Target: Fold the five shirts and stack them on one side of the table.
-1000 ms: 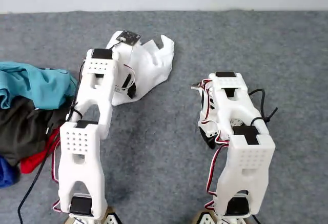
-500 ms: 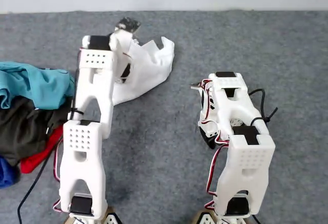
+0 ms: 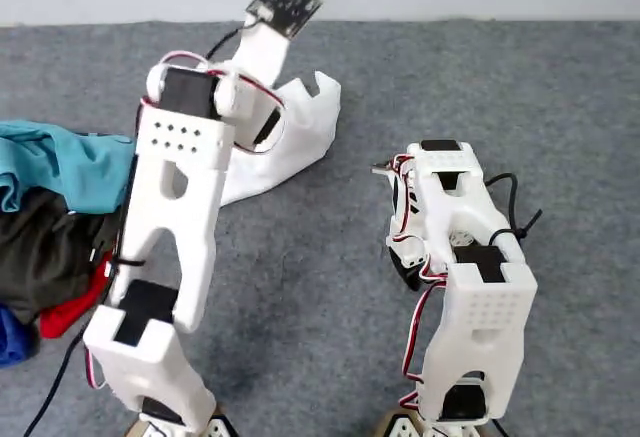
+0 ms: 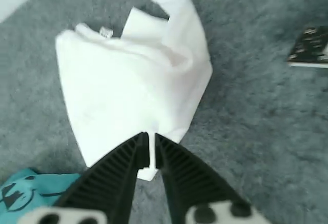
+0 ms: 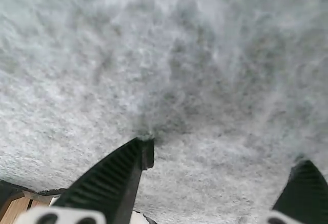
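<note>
White shirt: lies loosely bunched on the grey desk, partly folded over itself, with one pointed flap sticking up at its far edge. In the left wrist view, spreads out as a rough triangle with a small tag near one upper corner.

Left pincer: pressed almost together, with a thin slit between the black fingers and white cloth showing through it. Hangs above the white shirt's near corner, raised off the cloth, with the arm reared up over the shirt's left half. No cloth is caught in the slit.

Right pincer: spread wide, nothing between its fingers, over bare grey desk. Sits with its folded arm to the right of the white shirt and nearer the arm bases, well apart from the cloth.

Other shirts: heaped to the left of the white shirt, apart from it. Teal shirt on top, closest to the white shirt; dark shirt under and in front of it; red shirt and blue shirt farthest from the white shirt, at the heap's near end. All unfolded.
</note>
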Motion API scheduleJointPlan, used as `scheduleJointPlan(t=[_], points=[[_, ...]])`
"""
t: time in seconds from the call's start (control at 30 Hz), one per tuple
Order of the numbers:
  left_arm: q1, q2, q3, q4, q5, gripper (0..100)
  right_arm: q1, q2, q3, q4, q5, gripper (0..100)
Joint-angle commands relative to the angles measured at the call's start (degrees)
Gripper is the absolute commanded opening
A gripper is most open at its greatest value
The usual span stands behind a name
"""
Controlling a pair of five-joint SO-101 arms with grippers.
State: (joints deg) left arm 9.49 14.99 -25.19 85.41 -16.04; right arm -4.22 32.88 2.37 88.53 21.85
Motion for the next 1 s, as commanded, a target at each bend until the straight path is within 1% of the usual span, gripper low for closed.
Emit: scheduleJointPlan(t=[0.0, 0.07, 0.1, 0.27, 0.53, 0.6, 0.67, 0.7, 0.73, 0.77, 0.93, 0.97], points=[[-1.67, 2.55, 6.2, -7.21, -0.53, 14, 0.22, 0.75, 1.14, -2.51, 0.0, 39.8], [-1.58, 6.15, 5.41, -7.56, -0.44, 19, 0.22, 0.75, 1.14, -2.51, 0.0, 39.8], [-1.58, 8.09, 4.26, -7.65, 0.18, 20, 0.22, 0.75, 1.14, -2.51, 0.0, 39.8], [-1.76, 18.46, -3.3, -11.96, 5.71, 20, 0.22, 0.75, 1.14, -2.51, 0.0, 39.8], [-1.76, 35.43, -17.89, -12.22, 6.24, 20, 0.22, 0.75, 1.14, -2.51, 0.0, 39.8], [-1.67, 39.47, -21.05, -11.87, 6.15, 17, 0.22, 0.75, 1.14, -2.51, 0.0, 39.8], [-1.58, 42.11, -24.57, -11.34, 6.15, 9, 0.22, 0.75, 1.14, -2.51, 0.0, 39.8], [-1.76, 42.37, -26.77, -9.85, 6.24, 3, 0.22, 0.75, 1.14, -2.51, 0.0, 39.8], [-1.85, 42.46, -29.05, -7.56, 6.24, 0, 0.22, 0.75, 1.14, -2.51, 0.0, 39.8], [-2.02, 42.29, -31.69, -4.22, 6.42, 2, 0.22, 0.75, 1.14, -2.51, 0.0, 39.8], [-1.49, 37.63, -52.7, 15.74, 8.97, 1, 0.22, 0.75, 1.14, -2.51, 0.0, 39.8], [-1.49, 36.04, -56.57, 15.56, 9.14, 1, 0.22, 0.75, 1.14, -2.51, 0.0, 39.8]])
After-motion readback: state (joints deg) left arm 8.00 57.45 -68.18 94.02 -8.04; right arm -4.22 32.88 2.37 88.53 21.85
